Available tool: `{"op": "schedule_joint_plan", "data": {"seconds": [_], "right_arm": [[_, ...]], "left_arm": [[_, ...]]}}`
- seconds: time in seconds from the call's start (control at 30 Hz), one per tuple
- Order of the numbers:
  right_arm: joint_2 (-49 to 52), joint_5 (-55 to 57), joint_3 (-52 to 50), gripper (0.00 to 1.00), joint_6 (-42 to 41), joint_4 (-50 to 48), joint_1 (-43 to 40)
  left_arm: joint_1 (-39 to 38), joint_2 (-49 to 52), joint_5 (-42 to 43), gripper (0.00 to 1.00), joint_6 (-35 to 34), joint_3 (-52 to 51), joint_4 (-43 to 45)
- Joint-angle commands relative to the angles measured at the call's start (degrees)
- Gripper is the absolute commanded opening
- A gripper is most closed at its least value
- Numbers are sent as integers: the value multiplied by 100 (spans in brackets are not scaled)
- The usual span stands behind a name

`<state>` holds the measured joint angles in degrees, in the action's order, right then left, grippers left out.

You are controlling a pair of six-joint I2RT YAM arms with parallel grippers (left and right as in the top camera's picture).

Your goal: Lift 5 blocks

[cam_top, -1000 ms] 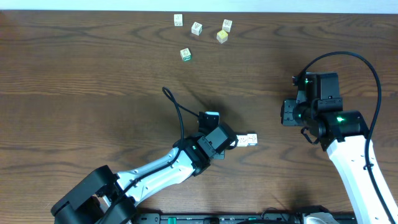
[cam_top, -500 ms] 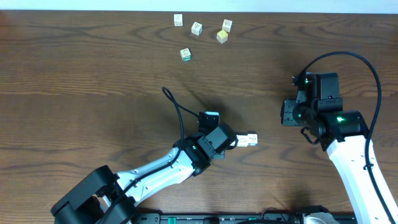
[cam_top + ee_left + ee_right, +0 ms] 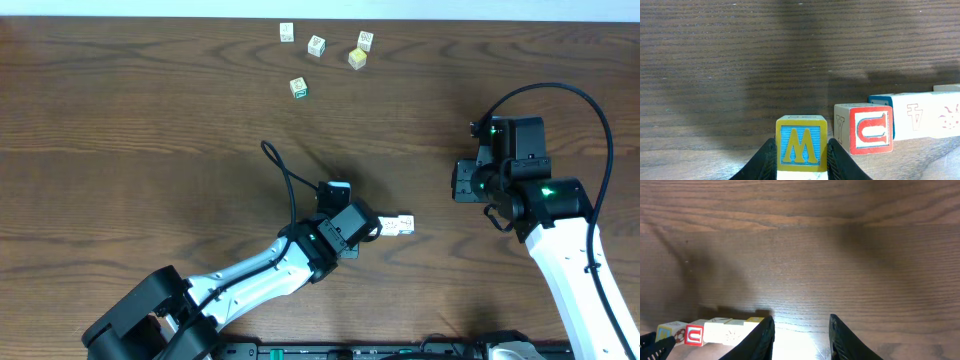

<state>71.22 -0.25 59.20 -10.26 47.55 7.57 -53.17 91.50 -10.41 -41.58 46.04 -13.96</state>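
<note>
Overhead: I count five stray cubes [image 3: 317, 45] at the far edge. A short row of blocks [image 3: 401, 224] sits at the left gripper [image 3: 384, 229].
Left wrist: fingers [image 3: 840, 161] are clamped on the yellow M block [image 3: 801, 145]. One red U block [image 3: 870, 129] is just beside it. Can't count the paler ones beyond.
Right wrist: right gripper [image 3: 801, 318] is parted and empty, with the row down-left of its fingers.

Five blocks [image 3: 870, 131] in one row, five other cubes [image 3: 298, 88] in a loose cluster, two arms [image 3: 258, 270].

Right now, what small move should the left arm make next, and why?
Probably ease the yellow M block, held in the left jaws, up against the red U block: it looks offset from the row, not yet in line.
</note>
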Motion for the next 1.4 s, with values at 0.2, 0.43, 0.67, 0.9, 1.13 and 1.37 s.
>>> {"op": "schedule_joint_plan", "data": {"seconds": [0.2, 0.43, 0.67, 0.9, 1.13, 1.37], "right_arm": [[15, -24, 101, 33, -87, 9, -74], [15, -24, 101, 33, -90, 7, -74], [15, -24, 101, 33, -87, 7, -74], [15, -26, 101, 33, -90, 7, -74], [15, -26, 101, 33, -87, 7, -74], [15, -24, 101, 33, -87, 7, -74]], "left_arm": [[-17, -52, 13, 32, -9, -61, -28], [-17, -52, 79, 32, -9, -61, 76], [-33, -52, 81, 32, -7, -61, 120], [-33, -52, 81, 38, -9, -61, 120], [-33, -52, 81, 41, -9, -61, 122], [-33, -52, 74, 41, 81, -61, 120]]}}
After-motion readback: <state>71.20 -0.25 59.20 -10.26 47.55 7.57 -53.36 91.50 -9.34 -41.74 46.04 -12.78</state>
